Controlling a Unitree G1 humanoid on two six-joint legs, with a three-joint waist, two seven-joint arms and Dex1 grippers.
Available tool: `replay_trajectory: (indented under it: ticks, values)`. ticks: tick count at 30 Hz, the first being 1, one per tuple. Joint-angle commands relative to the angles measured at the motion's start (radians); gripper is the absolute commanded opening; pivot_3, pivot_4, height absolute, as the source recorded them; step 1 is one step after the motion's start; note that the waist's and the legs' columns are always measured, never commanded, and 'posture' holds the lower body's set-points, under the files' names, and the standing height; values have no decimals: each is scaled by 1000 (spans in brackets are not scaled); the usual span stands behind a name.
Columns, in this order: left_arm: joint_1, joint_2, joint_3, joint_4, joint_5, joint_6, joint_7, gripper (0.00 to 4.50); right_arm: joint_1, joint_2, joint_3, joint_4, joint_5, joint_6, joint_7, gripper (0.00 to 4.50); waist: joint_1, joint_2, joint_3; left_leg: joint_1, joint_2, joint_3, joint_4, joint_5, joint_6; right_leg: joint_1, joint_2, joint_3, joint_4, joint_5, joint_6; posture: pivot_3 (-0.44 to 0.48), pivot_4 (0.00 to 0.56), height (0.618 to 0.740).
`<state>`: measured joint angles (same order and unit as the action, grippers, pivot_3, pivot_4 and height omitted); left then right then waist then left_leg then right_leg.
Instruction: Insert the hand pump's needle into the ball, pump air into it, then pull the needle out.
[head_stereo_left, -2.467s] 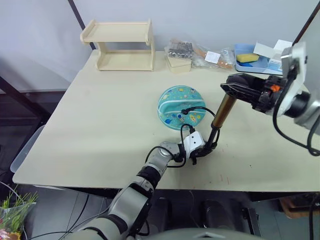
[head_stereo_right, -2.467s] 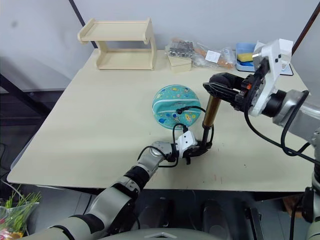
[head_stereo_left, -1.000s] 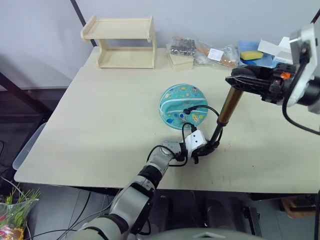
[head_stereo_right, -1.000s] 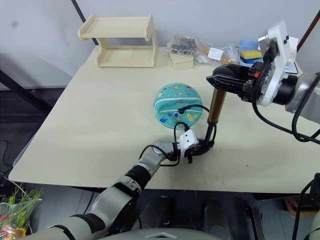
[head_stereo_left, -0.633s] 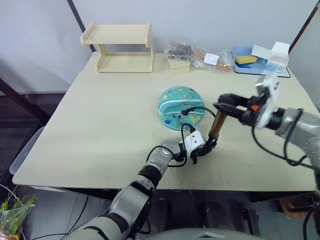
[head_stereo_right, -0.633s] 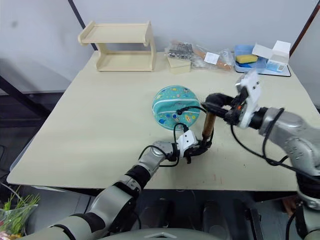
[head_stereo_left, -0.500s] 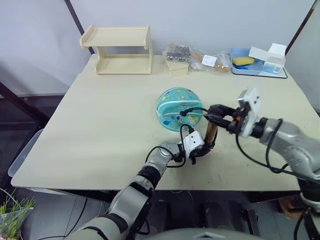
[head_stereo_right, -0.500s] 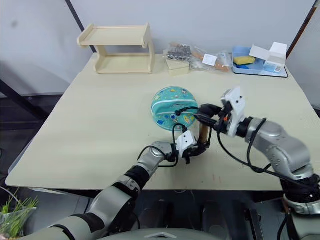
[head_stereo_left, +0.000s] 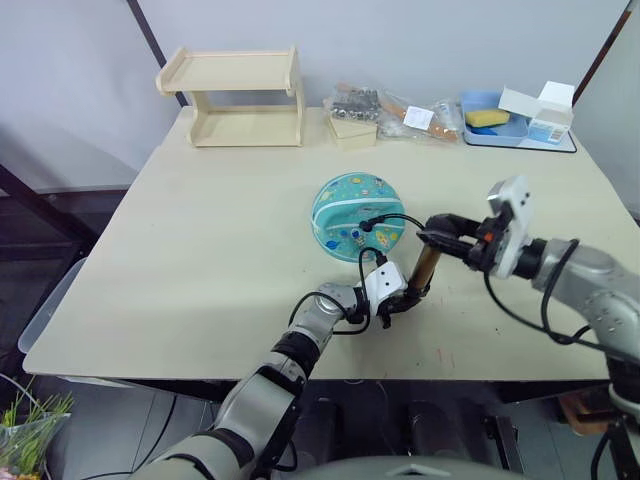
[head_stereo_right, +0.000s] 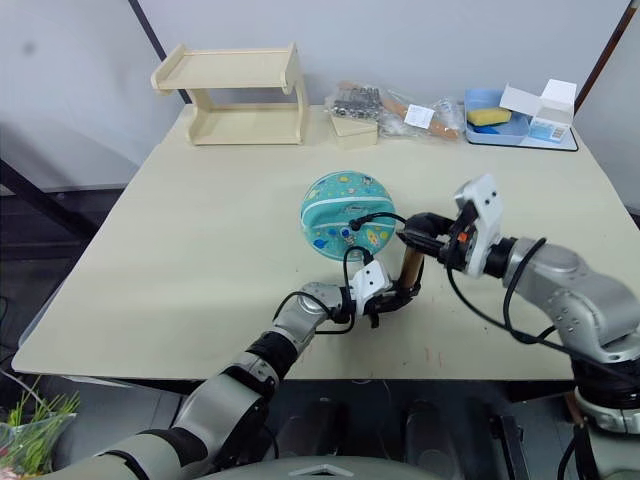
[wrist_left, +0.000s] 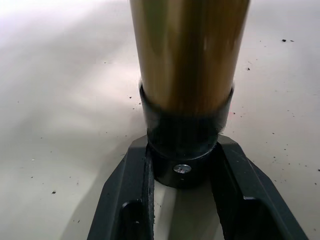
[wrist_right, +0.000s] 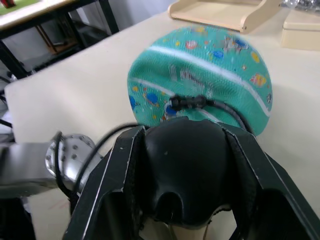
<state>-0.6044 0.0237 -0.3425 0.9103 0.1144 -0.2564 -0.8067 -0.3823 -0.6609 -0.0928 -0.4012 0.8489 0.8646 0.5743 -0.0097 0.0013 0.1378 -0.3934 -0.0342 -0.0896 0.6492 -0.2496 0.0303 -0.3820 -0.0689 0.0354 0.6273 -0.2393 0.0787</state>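
The hand pump stood tilted on the table just near-right of the teal ball, its black hose looping to the ball's near face. The left gripper was clamped on the pump's black base cap. The right gripper gripped the black handle, which had dropped far lower than 2.5 s earlier, then risen slightly over the last half second.

desk: pale beige top, lit evenly | wall: plain grey-white at 12 o'clock | wooden shelf rack: at 11 o'clock on desk | blue tray: at 1 o'clock | floor: dark, at 9 o'clock
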Motion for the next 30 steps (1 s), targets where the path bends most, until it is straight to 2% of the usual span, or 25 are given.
replay_trajectory:
  ticks: [1,7,10,12,16,19,27,30]
  values:
    - [39,16,-22,74,37,36,-11,1041,-135,-69,-198,-109,218,57,-39,1672,2,3,3,-2,0,0,0,0,0,-2,0,0,0,0,0,0,150,740]
    - [28,7,-22,89,38,30,-12,1041,-301,-237,-331,-67,503,171,-156,1672,12,7,9,-6,-1,-1,0,0,0,-5,-2,-1,1,0,0,0,150,740]
    - [23,4,-22,97,39,27,-12,1041,-325,-280,-322,-63,572,186,-208,1672,19,4,12,-6,-1,-1,0,0,0,-5,-1,-2,1,0,0,0,150,740]
    - [23,3,-24,98,40,26,-13,1041,-303,-277,-289,-85,557,183,-218,1672,20,5,12,-7,-1,-1,0,0,0,-5,-1,-2,1,0,0,0,150,740]
    - [29,4,-27,89,41,23,-19,1041,-166,-191,-184,-120,428,144,-206,1672,21,4,11,-8,-1,-1,0,0,0,-7,-1,-1,1,0,0,0,150,740]
    - [34,8,-27,82,41,23,-21,1041,-46,-149,-89,-107,282,83,-159,1672,18,-1,7,-5,0,-1,0,0,0,-4,0,-2,1,0,0,0,150,740]
    - [48,19,-27,61,39,29,-21,1041,115,-51,148,63,-61,-99,-54,1672,-4,-3,-1,6,2,-1,0,0,0,5,2,-2,1,-3,4,0,150,740]
    - [51,26,-26,59,38,32,-20,1041,154,-3,238,161,-177,-175,-15,1672,-4,-8,-9,11,4,-1,-4,0,0,6,6,-2,1,-4,1,0,150,740]
